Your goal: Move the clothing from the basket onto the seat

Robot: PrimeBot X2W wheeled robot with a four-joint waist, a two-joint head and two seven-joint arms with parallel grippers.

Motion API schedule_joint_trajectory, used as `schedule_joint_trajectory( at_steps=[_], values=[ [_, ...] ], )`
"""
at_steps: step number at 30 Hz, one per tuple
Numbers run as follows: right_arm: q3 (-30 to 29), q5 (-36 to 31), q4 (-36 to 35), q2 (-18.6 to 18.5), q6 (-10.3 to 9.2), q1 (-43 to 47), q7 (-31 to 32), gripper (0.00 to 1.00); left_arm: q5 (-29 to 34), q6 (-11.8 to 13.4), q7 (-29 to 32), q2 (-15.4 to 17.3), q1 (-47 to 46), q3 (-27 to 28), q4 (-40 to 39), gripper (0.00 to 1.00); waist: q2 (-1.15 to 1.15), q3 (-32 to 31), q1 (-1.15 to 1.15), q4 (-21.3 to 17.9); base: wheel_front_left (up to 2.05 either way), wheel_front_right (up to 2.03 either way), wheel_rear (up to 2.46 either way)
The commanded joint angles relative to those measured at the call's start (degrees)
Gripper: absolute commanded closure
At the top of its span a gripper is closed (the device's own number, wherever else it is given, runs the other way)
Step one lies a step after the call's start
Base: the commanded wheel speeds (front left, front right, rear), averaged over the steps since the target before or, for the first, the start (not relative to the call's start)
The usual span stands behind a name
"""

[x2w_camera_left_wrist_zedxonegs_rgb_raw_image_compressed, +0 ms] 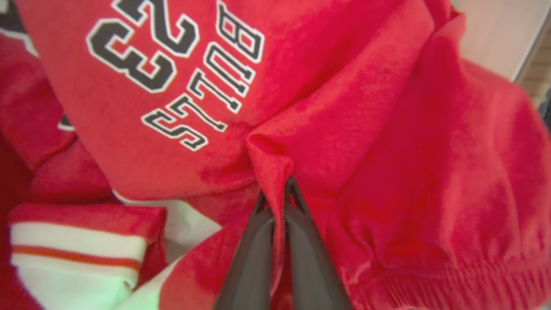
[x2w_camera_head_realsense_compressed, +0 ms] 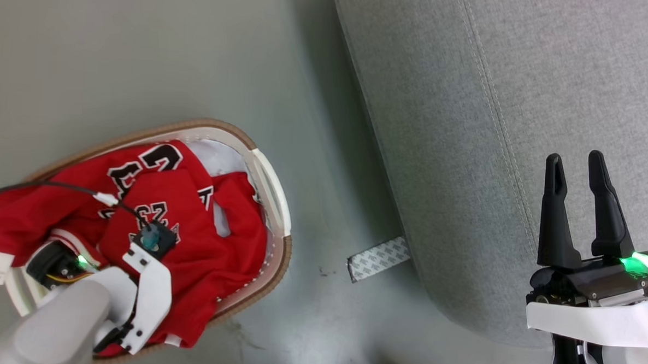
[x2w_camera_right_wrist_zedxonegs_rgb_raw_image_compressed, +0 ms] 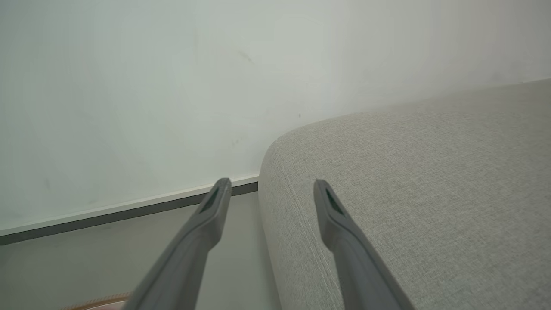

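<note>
Left gripper [x2w_camera_left_wrist_zedxonegs_rgb_raw_image_compressed: 277,189], seen in the left wrist view: the two dark fingers are pressed almost together and pinch a raised fold of the red clothing [x2w_camera_left_wrist_zedxonegs_rgb_raw_image_compressed: 387,129], the fold standing between the tips and running up toward 12 o'clock. The jersey print "BULLS 23" [x2w_camera_left_wrist_zedxonegs_rgb_raw_image_compressed: 185,86] lies at 10 to 11 o'clock of the pinch, its lettering running from 1 o'clock down toward 7 o'clock. A red-and-white striped cuff [x2w_camera_left_wrist_zedxonegs_rgb_raw_image_compressed: 73,245] lies at 8 o'clock. In the head view the clothing [x2w_camera_head_realsense_compressed: 191,225] fills the basket [x2w_camera_head_realsense_compressed: 275,193] at 8 o'clock and spills over its rim toward 9 o'clock. The basket's long axis appears to run from 8 to 2 o'clock, one white handle at the 2 o'clock end. Right gripper [x2w_camera_head_realsense_compressed: 575,160]: its fingers are spread apart with nothing between them, point to 12 o'clock, and hang over the seat [x2w_camera_head_realsense_compressed: 525,76] at 4 o'clock of the view. The right wrist view shows the same gripper [x2w_camera_right_wrist_zedxonegs_rgb_raw_image_compressed: 272,184] with one finger over the floor [x2w_camera_right_wrist_zedxonegs_rgb_raw_image_compressed: 241,258] and the other over the seat [x2w_camera_right_wrist_zedxonegs_rgb_raw_image_compressed: 430,172]. The seat's near edge runs from 12 to 5 o'clock. Counts: two grippers, one basket, one seat; the overlapping garments cannot be counted. One grey patterned strip [x2w_camera_head_realsense_compressed: 378,258] lies on the floor [x2w_camera_head_realsense_compressed: 144,43] between basket and seat.
</note>
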Motion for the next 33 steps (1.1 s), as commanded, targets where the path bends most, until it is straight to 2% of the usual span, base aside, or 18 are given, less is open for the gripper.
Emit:
schedule_joint_trajectory(
  at_steps=[1, 8, 18, 26, 33],
  values=[
    [-0.3, -0.5, 0.3, 0.0, -0.14, -0.6, -0.1, 0.0, -0.3, 0.1, -0.8, -0.3, -0.6, -0.5, 0.4, 1.0, 0.0, -1.0, 0.0, 0.7, 0.0, 0.0, 0.0],
    [-1.5, -3.3, 1.6, 0.0, -0.13, -0.4, -0.1, 0.0, -3.1, 0.1, -7.7, -3.0, 0.4, -2.2, 0.9, 1.0, 0.0, -7.0, 0.0, 3.7, 0.0, 0.0, 0.0],
    [-3.6, -10.0, 4.8, 0.0, -0.13, 2.2, -0.1, 0.0, -9.3, 0.1, -19.3, -10.3, 4.4, -2.0, 1.6, 1.0, 0.0, -22.0, 0.0, 11.1, 0.0, 0.0, 0.0],
    [-4.8, -12.9, 7.4, -0.1, -0.14, 4.9, -0.1, 0.0, -12.4, 0.6, -27.0, -12.9, 7.1, -0.3, -3.8, 1.0, 0.0, -32.0, 0.0, 16.5, 0.0, 0.0, 0.0],
    [-5.2, -12.5, 8.4, -0.1, -0.14, 8.2, -0.1, 0.0, -14.0, 2.5, -28.9, -14.1, 8.1, 1.3, -10.8, 1.0, 0.0, -37.5, 0.0, 20.1, 0.0, 0.0, 0.0]
  ],
)
